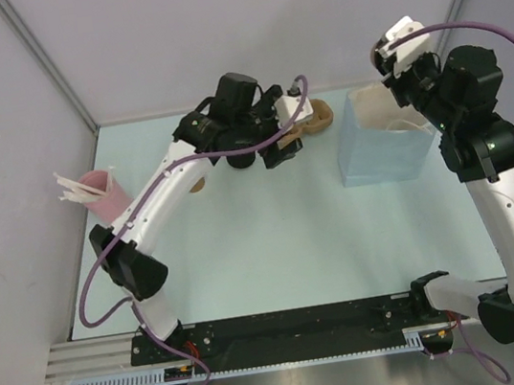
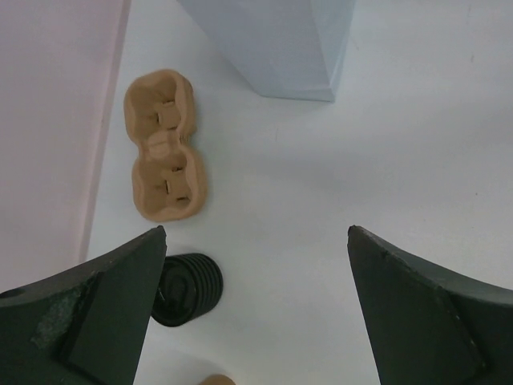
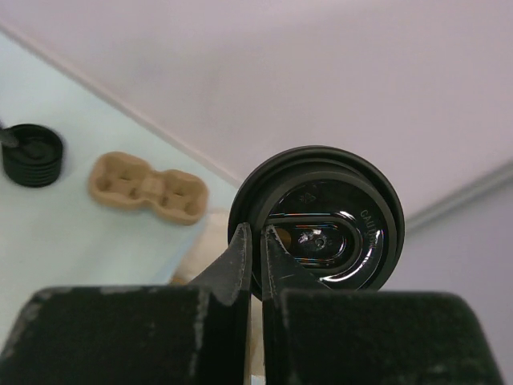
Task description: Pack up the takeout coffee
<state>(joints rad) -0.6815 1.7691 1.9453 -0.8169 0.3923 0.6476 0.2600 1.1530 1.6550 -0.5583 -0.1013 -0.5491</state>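
Takeout coffee (image 3: 321, 228): held in the air at the far right of the table (image 1: 275, 248); only its round black lid is presented to the right wrist camera, the cup's body being hidden behind it.
Right gripper (image 3: 258, 241): clamped on the lid's rim, the two fingers pressed nearly together with the rim caught between them.
Paper bag (image 1: 383, 159): light blue, stood upright and open-topped, below and just beside the raised coffee.
Cup carrier (image 2: 164, 156): a tan pulp two-cup tray, laid flat near the back wall, left of the bag and apart from it.
Stack of black lids (image 2: 188, 289): set near one end of the carrier, not touching it.
Left gripper (image 2: 256, 237): spread wide with nothing between its fingers, hung above the table close to carrier and lids.
Pink cup of white stirrers (image 1: 93, 193): stood at the table's left edge, well apart from the rest.
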